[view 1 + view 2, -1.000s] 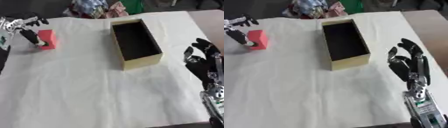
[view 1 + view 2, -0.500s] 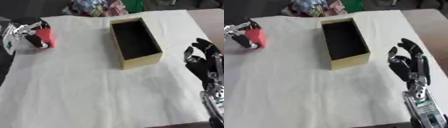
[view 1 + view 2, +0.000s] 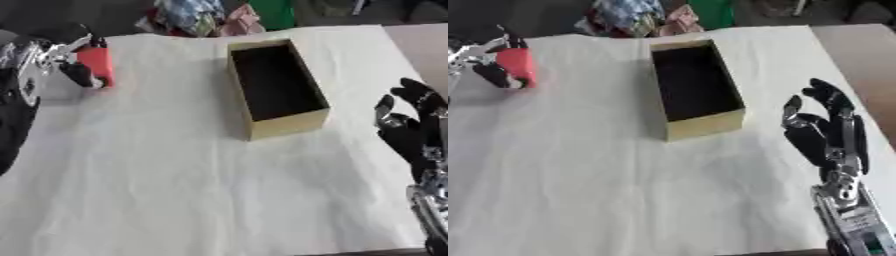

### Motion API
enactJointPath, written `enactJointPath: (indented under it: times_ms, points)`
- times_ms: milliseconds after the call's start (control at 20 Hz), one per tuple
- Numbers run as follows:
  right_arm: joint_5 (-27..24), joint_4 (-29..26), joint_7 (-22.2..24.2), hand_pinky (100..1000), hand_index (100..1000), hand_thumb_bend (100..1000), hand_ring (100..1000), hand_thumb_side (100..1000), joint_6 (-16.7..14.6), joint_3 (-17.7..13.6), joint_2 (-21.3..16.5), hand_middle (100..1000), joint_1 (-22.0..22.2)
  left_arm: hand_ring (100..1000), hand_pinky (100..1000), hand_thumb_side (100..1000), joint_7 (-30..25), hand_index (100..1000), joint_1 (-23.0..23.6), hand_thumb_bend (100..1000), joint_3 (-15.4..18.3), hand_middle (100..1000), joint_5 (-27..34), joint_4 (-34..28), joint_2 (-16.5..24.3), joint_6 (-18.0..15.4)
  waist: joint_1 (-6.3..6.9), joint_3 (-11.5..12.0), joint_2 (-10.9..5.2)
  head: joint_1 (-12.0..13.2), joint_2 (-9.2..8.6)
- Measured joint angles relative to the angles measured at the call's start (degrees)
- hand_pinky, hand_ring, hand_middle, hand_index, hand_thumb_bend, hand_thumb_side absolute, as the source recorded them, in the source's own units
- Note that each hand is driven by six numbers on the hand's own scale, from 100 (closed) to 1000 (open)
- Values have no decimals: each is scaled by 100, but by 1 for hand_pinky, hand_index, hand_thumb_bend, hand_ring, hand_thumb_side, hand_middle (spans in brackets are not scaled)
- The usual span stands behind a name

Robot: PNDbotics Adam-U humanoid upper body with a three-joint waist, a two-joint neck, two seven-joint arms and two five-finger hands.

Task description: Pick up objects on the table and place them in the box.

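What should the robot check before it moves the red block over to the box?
1. Left hand has its fingers round the red block: ok.
2. Block lifted off the white cloth: cannot tell.
3. Box open, nothing seen inside: ok.
4. Cloth between block and box bare: ok.
5. Right hand open, to the right of the box and apart from it: ok.

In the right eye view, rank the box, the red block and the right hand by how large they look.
1. box
2. right hand, though it sits nearer the camera, so this gap is unsure
3. red block, clearly smallest, held in the left hand
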Motion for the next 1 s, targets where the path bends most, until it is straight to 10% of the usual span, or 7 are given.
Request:
enactJointPath:
  times_ms: [1000]
  points:
    - [1, 10, 277, 648, 820, 100, 924, 100, 9, 215, 206, 705, -91, 591, 729, 144, 750, 701, -508, 183, -1040, 393, 616, -1213, -1564, -515, -76, -227, -75, 292, -2]
